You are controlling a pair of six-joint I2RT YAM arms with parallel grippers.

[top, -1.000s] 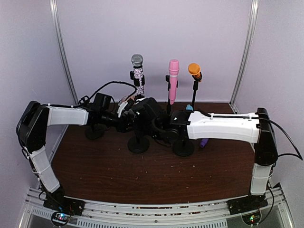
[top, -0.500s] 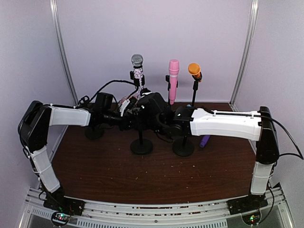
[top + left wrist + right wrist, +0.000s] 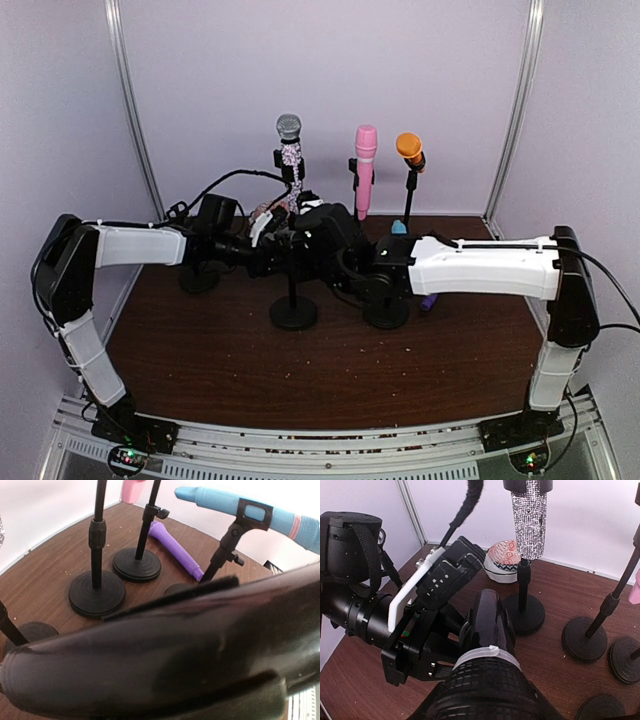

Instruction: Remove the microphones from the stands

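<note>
A glossy black microphone (image 3: pixel 487 622) with a black mesh head (image 3: pixel 485 690) and a white band sits in the clip of the middle stand (image 3: pixel 293 312). It fills the left wrist view (image 3: pixel 165 655) and hides that gripper's fingers. In the top view both grippers meet at the top of this stand. My right gripper (image 3: pixel 320 240) is shut on the black microphone from the right. My left gripper (image 3: pixel 268 250) comes in from the left and is closed on the stand at the clip. It shows in the right wrist view (image 3: pixel 432 652) right beside the microphone's handle.
A sparkly microphone (image 3: pixel 289 140), a pink one (image 3: pixel 365 170) and an orange one (image 3: pixel 409 148) stand on stands at the back. A blue microphone (image 3: pixel 240 507) sits in a clip. A purple one (image 3: pixel 175 550) lies on the table. Round stand bases (image 3: pixel 96 592) crowd the middle. A patterned bowl (image 3: pixel 502 560) sits at the back.
Both grippers and the black microphone have shifted slightly upwards. The stand's base has slid a little on the table. The right arm has swung further right.
</note>
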